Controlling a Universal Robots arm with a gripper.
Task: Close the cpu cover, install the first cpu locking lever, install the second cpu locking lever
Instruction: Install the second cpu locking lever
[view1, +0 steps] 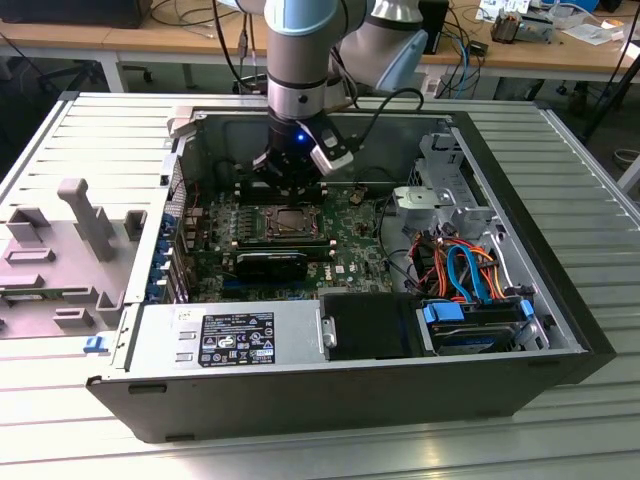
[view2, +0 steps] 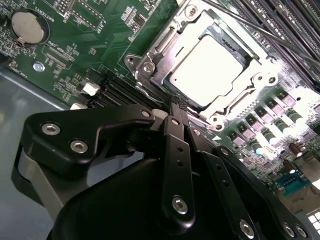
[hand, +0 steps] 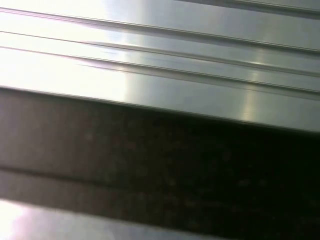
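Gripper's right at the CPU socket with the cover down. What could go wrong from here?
1. The gripper sits at the edge of the cpu cover; a slip could scrape the bare chip in the opening.
2. A thin lever rod lies beside the frame; a pass may snag it.
3. Capacitors crowd the socket; a sideways move might hit them.

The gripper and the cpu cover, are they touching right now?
Cannot tell. In the second wrist view the gripper meets the near edge of the cpu cover, which lies closed around the chip, but neither contact nor a gap shows plainly.
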